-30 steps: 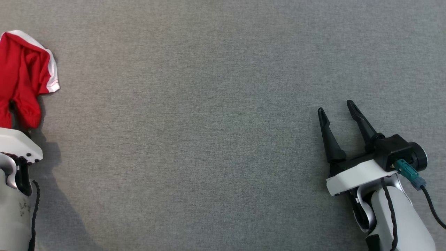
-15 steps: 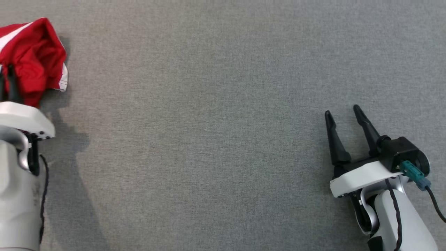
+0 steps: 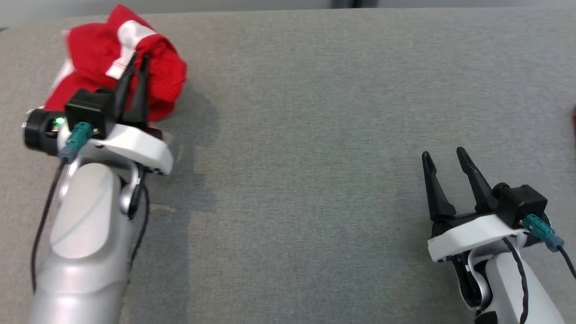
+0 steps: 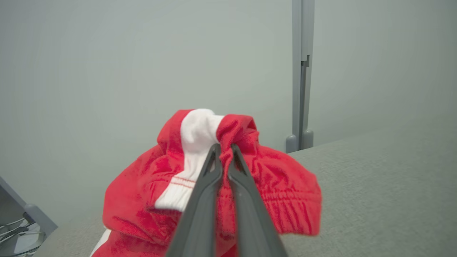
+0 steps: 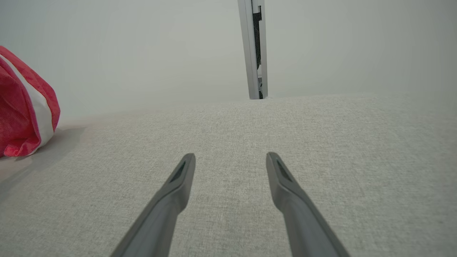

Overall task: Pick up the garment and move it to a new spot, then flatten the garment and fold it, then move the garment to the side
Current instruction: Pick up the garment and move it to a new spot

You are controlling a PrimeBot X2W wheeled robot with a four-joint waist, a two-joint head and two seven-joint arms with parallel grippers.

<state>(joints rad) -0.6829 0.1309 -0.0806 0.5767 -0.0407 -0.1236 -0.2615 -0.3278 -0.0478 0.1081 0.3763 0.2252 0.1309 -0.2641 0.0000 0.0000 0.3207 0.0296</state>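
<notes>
Two grippers: right gripper [image 3: 443, 154] nearest, lower right, jaws apart, empty, over the grey bench [image 3: 315, 135]. Left gripper [image 3: 140, 57] farther out, pinched onto the bunched red-and-white garment [image 3: 90, 49] at the bench's far-left corner.

So the garment [image 3: 96, 49] is bunched up off the worktop [image 3: 306, 135] right at the tips of the left hand [image 3: 140, 56], mostly ahead and left of it. The right hand [image 3: 443, 152] sits well off to its right, further back.
</notes>
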